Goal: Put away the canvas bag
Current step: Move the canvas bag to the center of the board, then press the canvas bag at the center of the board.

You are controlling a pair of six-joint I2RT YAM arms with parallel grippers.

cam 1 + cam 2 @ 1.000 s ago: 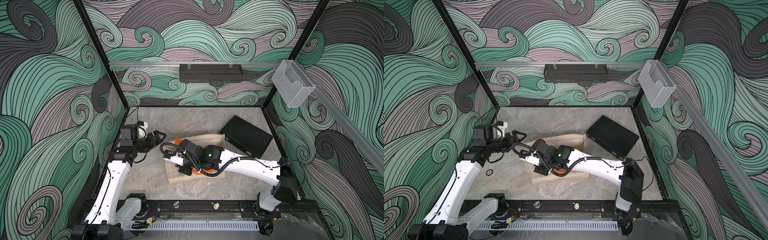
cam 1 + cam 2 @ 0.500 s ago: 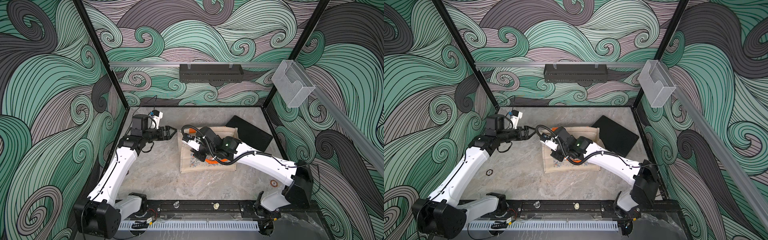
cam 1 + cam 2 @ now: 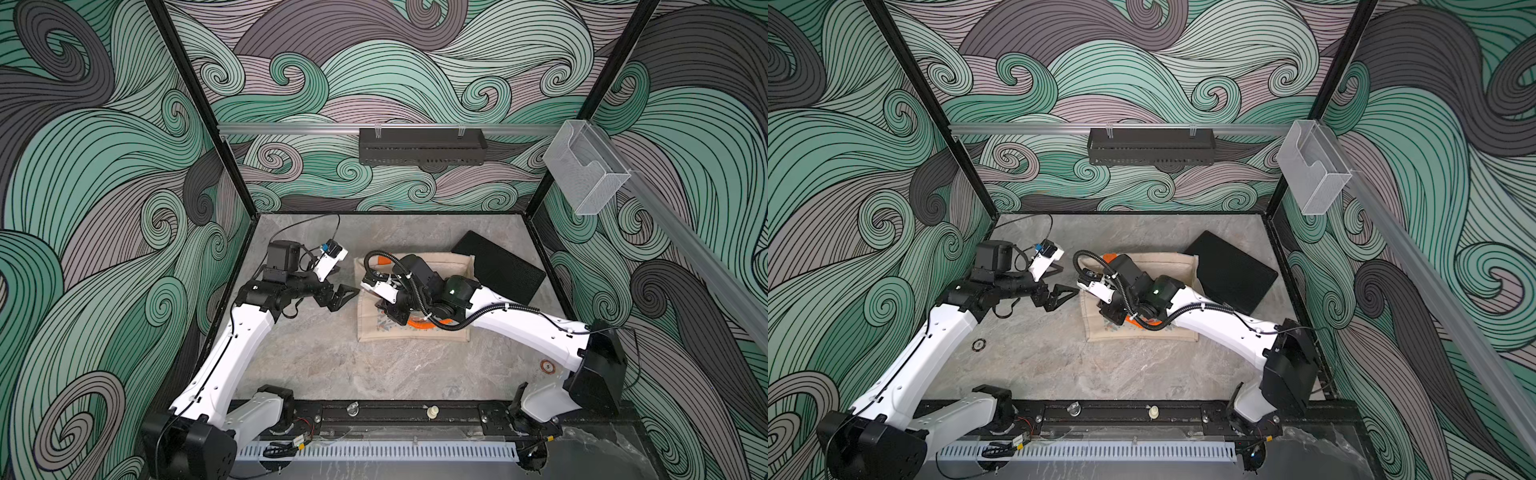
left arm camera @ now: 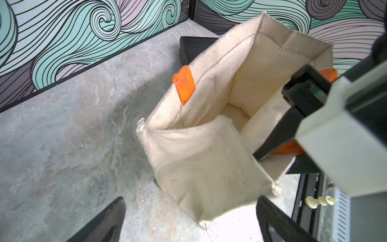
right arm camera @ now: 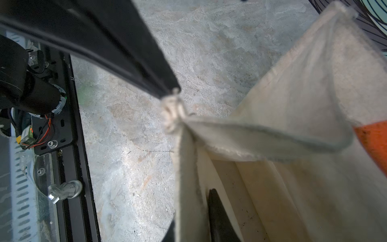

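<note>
Beige canvas bag (image 4: 199, 167), rim between fingers of the right end effector (image 5: 192, 140), grip unclear; left end effector (image 3: 341, 297) gapes alongside; black box (image 3: 498, 266) behind.

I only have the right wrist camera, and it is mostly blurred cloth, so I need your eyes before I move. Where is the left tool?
Observer: The left tool is open, right beside the bag at its mouth end.
Operator: Is anything inside the bag?
Observer: The left wrist view looks straight in and shows only bare cloth, as far as it can see.
Operator: What else is nearby?
Observer: A flat black box lies just past the bag toward the back wall. Whether the two touch I cannot tell.
</note>
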